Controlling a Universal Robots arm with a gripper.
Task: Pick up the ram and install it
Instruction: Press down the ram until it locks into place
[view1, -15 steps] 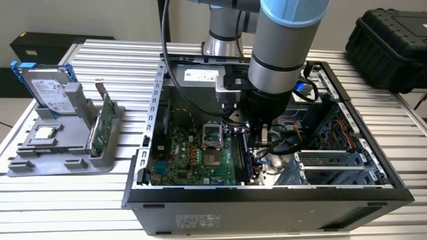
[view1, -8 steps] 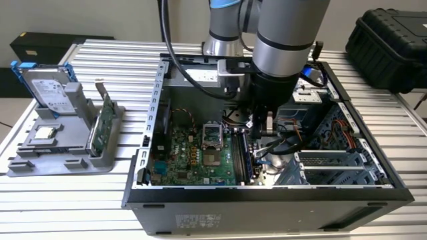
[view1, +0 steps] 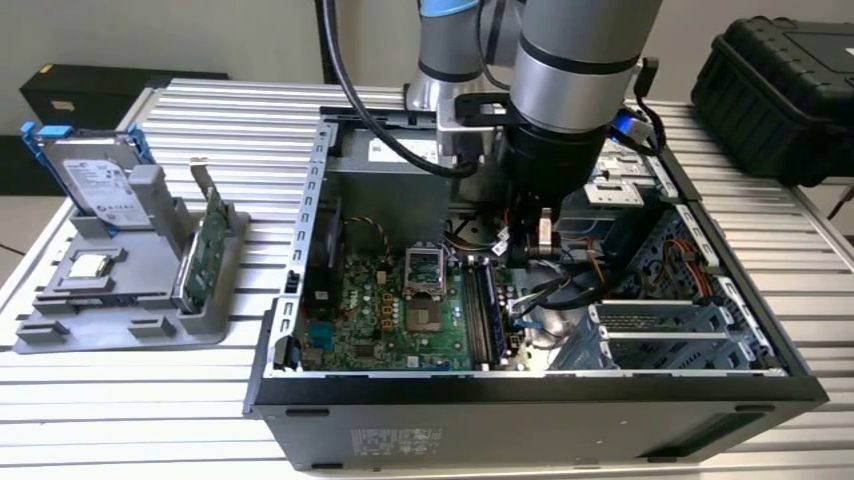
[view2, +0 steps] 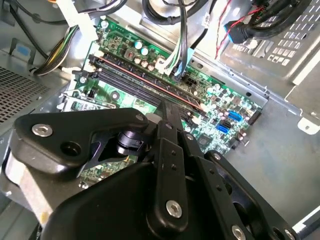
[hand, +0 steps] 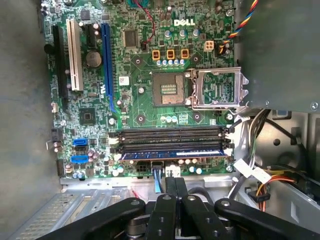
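Observation:
The ram (hand: 172, 154) is a long dark blue stick lying in one of the motherboard's memory slots, level with the empty black slots beside it. It also shows in the exterior view as a blue strip (view1: 498, 312) inside the open computer case (view1: 314, 250). My gripper (hand: 175, 184) hangs inside the case just above the slot row, a little to the case-wall side of the ram. Its two black fingers are pressed together with nothing between them. In the second wrist view the fingertips (view2: 167, 107) sit over the middle of the slots (view2: 142, 82).
A grey holder (view1: 120, 300) on the exterior view's left carries a hard drive in a blue frame (view1: 96, 180), a green card (view1: 211, 245) and a small square chip (view1: 87, 266). Cables (view1: 574, 285) and a drive cage (view1: 667, 320) crowd the case beside the arm. The processor socket (hand: 170, 91) stands open.

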